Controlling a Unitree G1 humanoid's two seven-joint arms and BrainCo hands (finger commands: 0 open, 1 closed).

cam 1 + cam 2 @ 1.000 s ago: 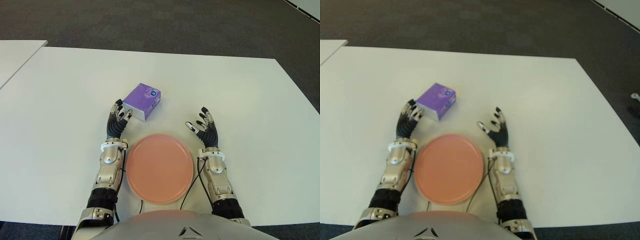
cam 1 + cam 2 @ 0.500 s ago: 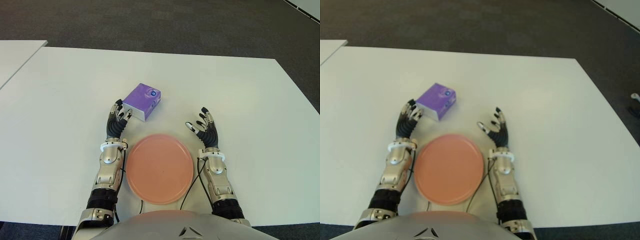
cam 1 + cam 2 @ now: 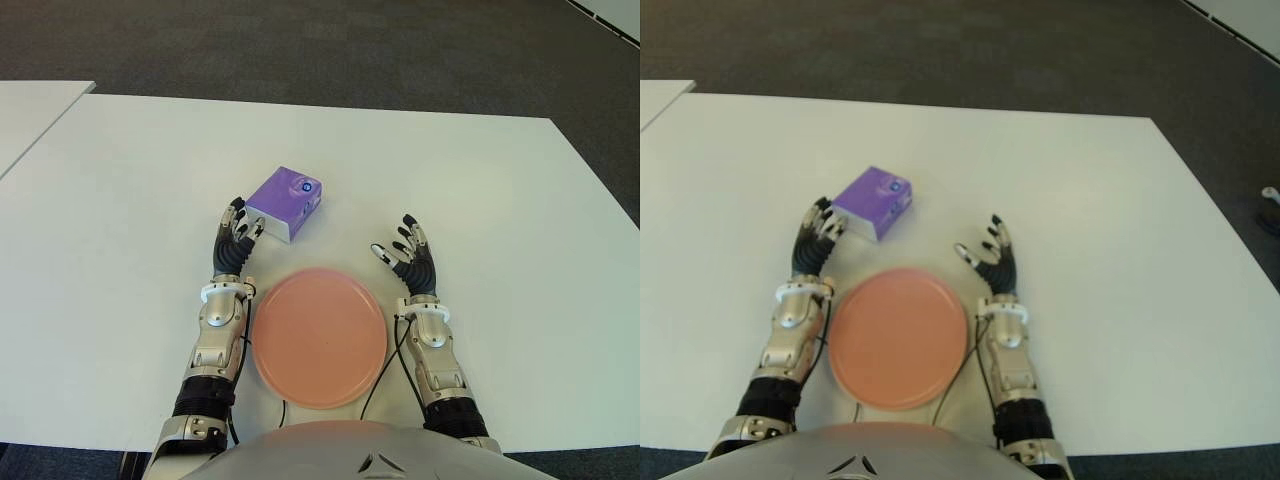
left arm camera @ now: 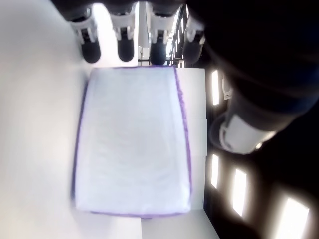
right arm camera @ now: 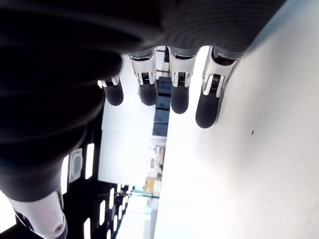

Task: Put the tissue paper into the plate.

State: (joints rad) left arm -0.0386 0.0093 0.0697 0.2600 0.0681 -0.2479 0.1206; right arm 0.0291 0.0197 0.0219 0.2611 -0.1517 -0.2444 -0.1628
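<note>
Plate (image 3: 319, 335) at the table's near edge, empty, a hand on either side.
Left hand (image 3: 234, 247) reaches just past the plate's far-left rim, fingers (image 4: 124, 44) spread, tips just short of the purple tissue pack (image 3: 284, 203), holding nothing. Right hand (image 3: 409, 261) shows beyond the plate's right rim, fingers spread, empty. The pack lies on the white table (image 3: 470, 190), farther in, left of centre.

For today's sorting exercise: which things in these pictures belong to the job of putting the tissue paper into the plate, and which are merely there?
Part of the job:
tissue pack
plate
left hand, open beside the pack

Merely there:
right hand, open beside the plate's right
table
</note>
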